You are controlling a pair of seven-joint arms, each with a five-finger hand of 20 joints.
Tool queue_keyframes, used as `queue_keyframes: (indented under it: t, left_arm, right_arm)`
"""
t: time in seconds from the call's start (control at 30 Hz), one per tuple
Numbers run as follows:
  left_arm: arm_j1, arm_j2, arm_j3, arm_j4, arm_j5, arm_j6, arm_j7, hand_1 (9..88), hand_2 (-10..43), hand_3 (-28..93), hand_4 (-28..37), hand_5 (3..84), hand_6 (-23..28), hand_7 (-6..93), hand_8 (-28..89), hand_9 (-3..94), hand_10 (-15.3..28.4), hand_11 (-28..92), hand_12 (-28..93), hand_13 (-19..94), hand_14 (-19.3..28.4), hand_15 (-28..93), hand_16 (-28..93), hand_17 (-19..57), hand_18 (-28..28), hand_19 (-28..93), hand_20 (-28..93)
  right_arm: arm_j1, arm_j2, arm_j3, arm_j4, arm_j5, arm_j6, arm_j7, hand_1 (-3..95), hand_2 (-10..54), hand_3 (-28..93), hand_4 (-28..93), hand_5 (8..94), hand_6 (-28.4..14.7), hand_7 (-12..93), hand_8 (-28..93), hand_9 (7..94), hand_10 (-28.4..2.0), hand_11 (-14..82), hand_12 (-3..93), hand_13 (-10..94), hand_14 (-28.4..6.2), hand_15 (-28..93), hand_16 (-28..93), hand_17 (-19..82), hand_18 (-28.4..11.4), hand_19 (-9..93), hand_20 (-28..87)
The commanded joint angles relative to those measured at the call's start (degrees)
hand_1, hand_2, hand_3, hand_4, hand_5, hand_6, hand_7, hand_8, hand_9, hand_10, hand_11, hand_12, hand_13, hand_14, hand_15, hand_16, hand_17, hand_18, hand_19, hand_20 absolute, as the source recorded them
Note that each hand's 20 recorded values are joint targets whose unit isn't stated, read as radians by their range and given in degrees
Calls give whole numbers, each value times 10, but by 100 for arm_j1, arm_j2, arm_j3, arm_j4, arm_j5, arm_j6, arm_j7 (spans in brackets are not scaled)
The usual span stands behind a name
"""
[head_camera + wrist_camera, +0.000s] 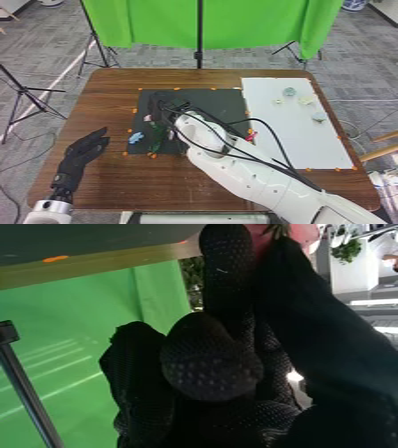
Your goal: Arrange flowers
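My right hand is over the upper left of the black mat. In the right wrist view my right hand has curled fingers, with a pink flower and a bit of green stem at the tips of finger and thumb. A pink bloom lies just below the hand, with green stems running down the mat; a blue flower lies to their left. Partly behind the right arm is a red-pink flower. My left hand is held with straight fingers at the table's left side.
A white board on the right of the table carries several small pale items, including a bluish one and another. The black mat has orange tape marks around it. Black cables loop along the right arm.
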Motion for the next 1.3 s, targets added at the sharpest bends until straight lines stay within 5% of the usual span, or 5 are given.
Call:
queue_keyframes:
  t: [0.03,0.77,1.1,1.3]
  left_arm:
    - [43,-55,15,33,7,-61,-54,316,-95,592,-242,407,38,92,-45,412,121,162,153,341,160,99,48,63,114,16,174]
    - [131,-79,-55,-16,8,-52,-43,314,-95,585,-235,412,40,115,-57,416,126,186,144,341,162,120,40,64,116,16,175]
    - [202,-57,-120,-74,19,-73,-96,312,-95,586,-238,411,39,119,-59,417,126,191,142,341,162,122,38,63,117,15,174]
    - [282,-59,-184,-142,28,-55,-134,310,-95,587,-242,413,40,120,-60,418,129,194,142,342,163,124,38,63,117,16,174]
  right_arm:
    - [-6,-56,24,130,-340,45,26,526,-95,620,-185,762,19,218,59,860,-93,102,342,900,-16,611,375,625,-143,932,606]
    - [64,162,106,-68,-315,-381,93,488,-95,600,-158,692,12,223,46,780,-107,169,251,886,-14,588,367,609,-140,932,587]
    - [261,471,105,-884,109,-492,157,409,-95,677,-166,641,24,199,-102,753,-113,186,211,885,-13,579,366,605,-142,932,587]
    - [320,844,513,-1667,477,-1056,248,412,-95,625,-132,620,14,184,-103,726,-120,174,205,874,-17,571,363,594,-145,932,586]
